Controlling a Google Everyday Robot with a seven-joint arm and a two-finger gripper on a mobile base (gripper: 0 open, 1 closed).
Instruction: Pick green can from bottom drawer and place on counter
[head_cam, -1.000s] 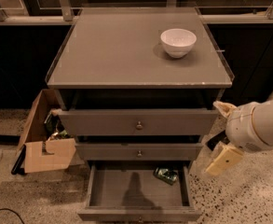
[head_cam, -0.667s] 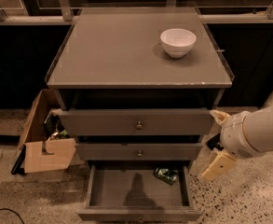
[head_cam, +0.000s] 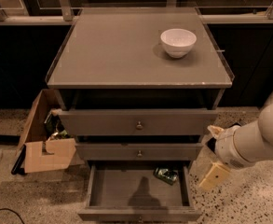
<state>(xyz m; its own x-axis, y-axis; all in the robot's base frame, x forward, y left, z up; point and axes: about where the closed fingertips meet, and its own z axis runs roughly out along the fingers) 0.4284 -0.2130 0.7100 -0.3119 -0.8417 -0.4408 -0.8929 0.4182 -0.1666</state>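
Observation:
The green can (head_cam: 166,175) lies on its side at the back right of the bottom drawer (head_cam: 122,192), which is pulled open. The two drawers above it are nearly shut. The counter (head_cam: 122,50) is the grey cabinet top with a clear raised rim. My gripper (head_cam: 213,154) hangs at the right of the cabinet, level with the middle drawer, up and to the right of the can and apart from it. Its two cream fingers (head_cam: 213,176) are spread and hold nothing.
A white bowl (head_cam: 178,42) stands on the counter at the back right. An open cardboard box (head_cam: 45,146) with clutter sits on the floor left of the cabinet. A dark wall and a railing run behind. Speckled floor lies on both sides.
My gripper and arm have moved down and a little to the left, closer to the open bottom drawer. The can, bowl and drawers have not moved.

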